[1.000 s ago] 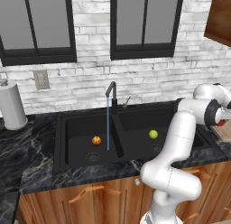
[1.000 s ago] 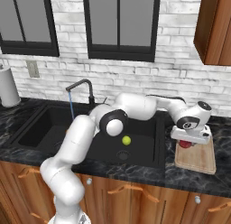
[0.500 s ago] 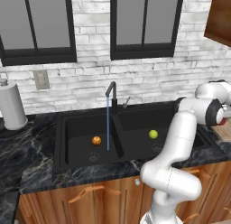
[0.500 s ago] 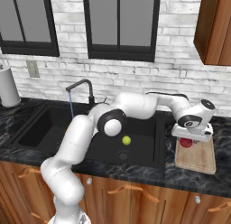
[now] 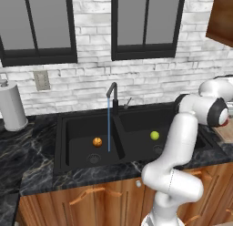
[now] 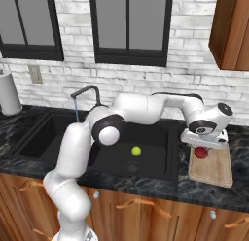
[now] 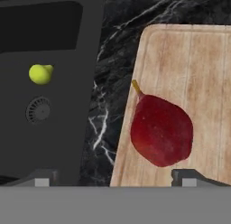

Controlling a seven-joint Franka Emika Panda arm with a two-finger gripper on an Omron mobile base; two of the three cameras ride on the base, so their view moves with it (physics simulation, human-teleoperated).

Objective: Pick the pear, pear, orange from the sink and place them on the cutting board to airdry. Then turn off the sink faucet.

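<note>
No legible writing or brand marks anywhere. Lying on its side on the cutting board [image 7: 189, 83], a flat pale wooden rectangle with visible grain and a darker rim, right of the sink: the dark red pear [image 7: 161, 130], smooth-skinned, plump and tapering to a short tan stem. Hanging just above it, the gripper [image 7: 113, 178], jaws spread wide with a tip on either side of the fruit, released and grasping nothing. Resting in the right basin of the matte black sink [image 6: 160, 167], close to a round ribbed drain: the yellow-green pear [image 6: 136, 150], small and roundish. In the left basin, near the other drain: the orange [image 5: 97, 141], round and bright with a dark spot. Between the basins, the slim black gooseneck sink faucet [image 5: 112, 94], a thin blue stream falling from its spout. Around it all, dark veined marble counter [image 7: 113, 110]; behind, whitewashed brick wall [image 5: 150, 79]; far left, a white paper towel roll [image 5: 12, 106].
</note>
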